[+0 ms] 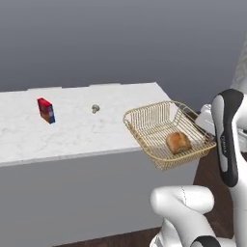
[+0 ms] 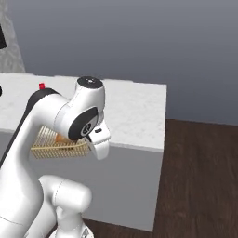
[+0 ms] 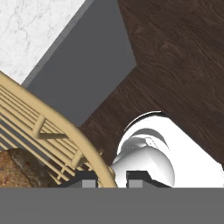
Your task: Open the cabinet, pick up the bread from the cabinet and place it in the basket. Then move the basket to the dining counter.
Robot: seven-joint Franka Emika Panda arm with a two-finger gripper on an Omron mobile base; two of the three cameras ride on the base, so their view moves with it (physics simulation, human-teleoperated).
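Observation:
The gold wire basket (image 1: 159,126) hangs tilted in the air by the near right corner of the dining counter (image 1: 72,132). The round brown bread (image 1: 178,142) lies inside it. My gripper (image 1: 201,126) is shut on the basket's right rim. In the hand view the rim (image 3: 89,151) runs down between my two fingertips, with my gripper (image 3: 110,179) closed on it and the bread (image 3: 15,168) at the lower left. From the right base view, the basket (image 2: 53,148) peeks out behind my arm, in front of the counter (image 2: 137,116). The cabinet is out of view.
A red and blue box (image 1: 46,110) and a small pale greenish lump (image 1: 95,108) sit on the counter's marble top. The counter's grey side (image 3: 87,65) drops to a dark wood floor (image 2: 200,176) to the right.

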